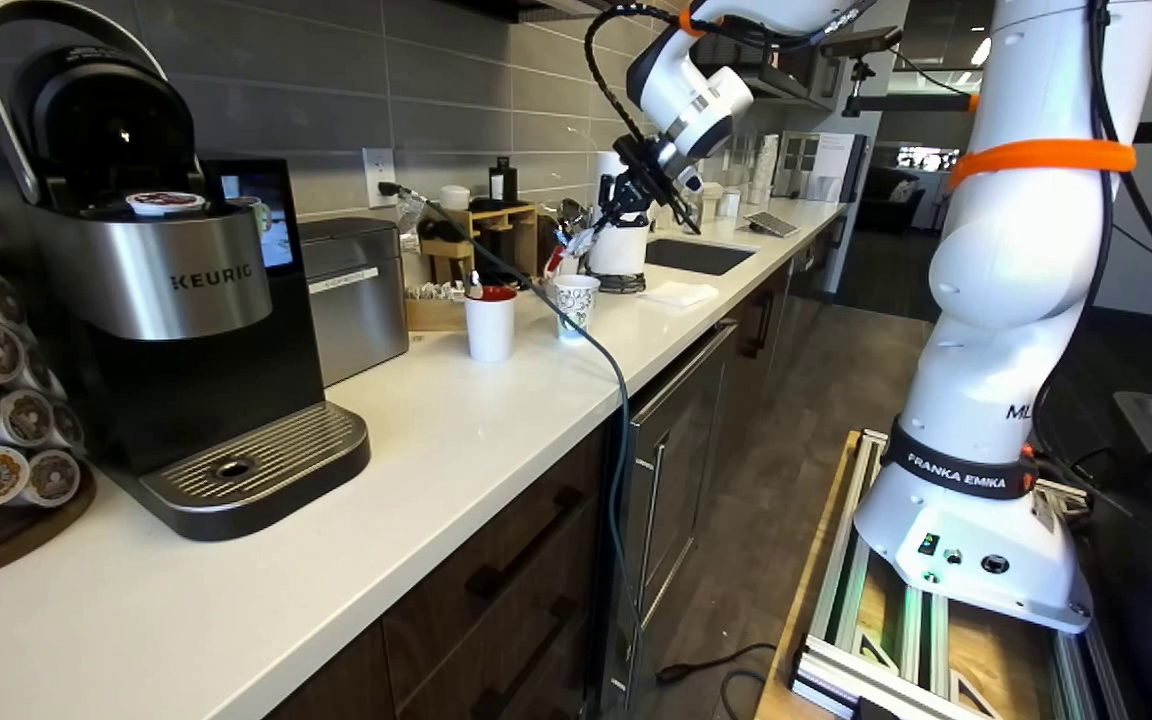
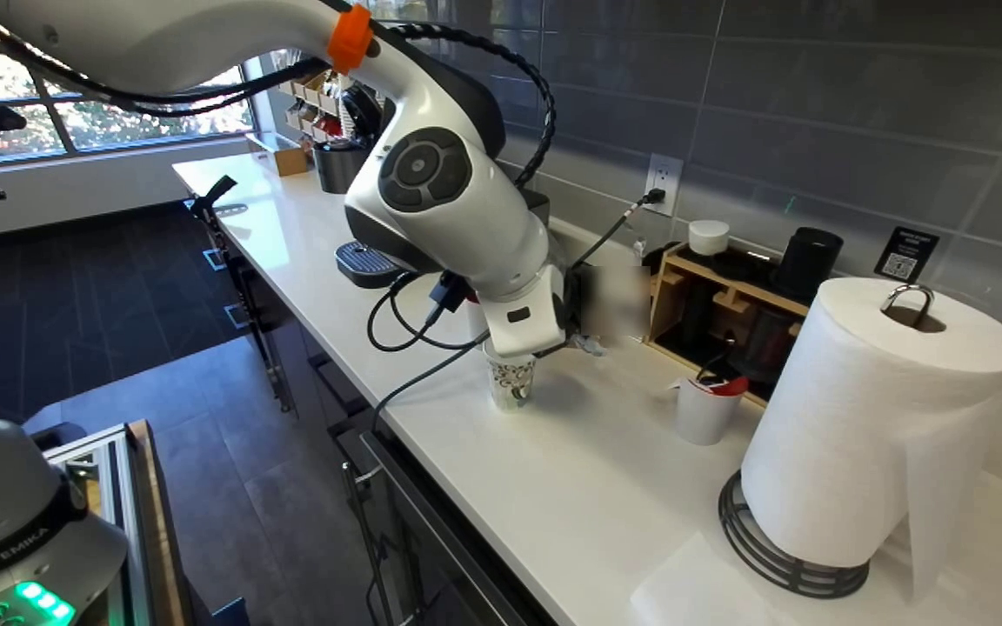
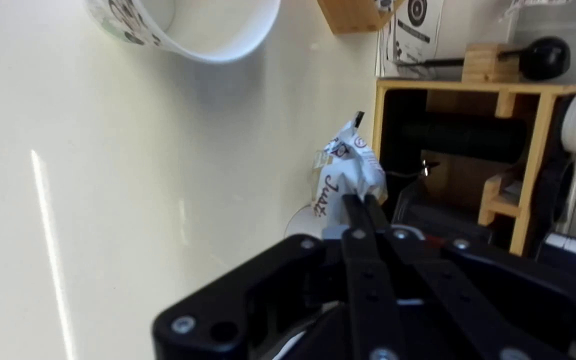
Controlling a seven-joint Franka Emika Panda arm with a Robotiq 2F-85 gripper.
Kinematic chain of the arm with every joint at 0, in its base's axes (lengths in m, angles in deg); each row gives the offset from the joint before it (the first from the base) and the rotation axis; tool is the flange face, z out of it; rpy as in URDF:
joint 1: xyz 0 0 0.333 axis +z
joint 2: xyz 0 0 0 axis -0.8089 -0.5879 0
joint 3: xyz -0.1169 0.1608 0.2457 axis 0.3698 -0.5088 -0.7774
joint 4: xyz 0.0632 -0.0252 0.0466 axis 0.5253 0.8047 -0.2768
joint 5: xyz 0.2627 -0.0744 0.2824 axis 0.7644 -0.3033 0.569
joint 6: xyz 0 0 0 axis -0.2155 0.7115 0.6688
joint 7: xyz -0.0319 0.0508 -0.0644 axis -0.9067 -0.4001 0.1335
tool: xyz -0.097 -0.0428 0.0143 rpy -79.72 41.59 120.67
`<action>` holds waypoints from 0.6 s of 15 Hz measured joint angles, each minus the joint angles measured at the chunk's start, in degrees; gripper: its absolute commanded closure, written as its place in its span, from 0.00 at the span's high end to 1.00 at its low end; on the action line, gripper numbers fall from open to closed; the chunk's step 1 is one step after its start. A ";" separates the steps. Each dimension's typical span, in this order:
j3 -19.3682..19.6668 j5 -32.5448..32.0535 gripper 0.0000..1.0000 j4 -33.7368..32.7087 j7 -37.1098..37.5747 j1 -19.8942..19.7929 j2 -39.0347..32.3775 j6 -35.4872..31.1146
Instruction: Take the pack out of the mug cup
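Now clamping on the pack point(image 3: 345, 172) with the gripper point(image 3: 364, 201)! Showing crumpled white wrapping, reddish "Just" lettering; holding it toward the back edge of the counter point(image 3: 133, 210).

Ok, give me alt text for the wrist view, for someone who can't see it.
Black gripper pinching a white pack with dark red lettering, above a pale counter. A patterned cup is cut off at top left; a wooden rack is at right.
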 measured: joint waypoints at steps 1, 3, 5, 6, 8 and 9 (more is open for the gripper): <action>0.22 -0.02 0.00 -0.68 2.48 0.01 -0.75 -1.26; 0.41 -0.52 0.00 -1.93 7.45 0.06 -2.50 -4.51; 0.59 -2.39 0.27 -2.97 12.37 0.20 -4.40 -7.04; 0.76 -4.08 0.34 -3.28 15.07 0.34 -5.26 -7.77; 1.30 -7.68 0.50 -3.71 20.22 0.74 -6.53 -8.13; 1.64 -9.29 0.56 -3.73 22.15 0.95 -6.82 -8.13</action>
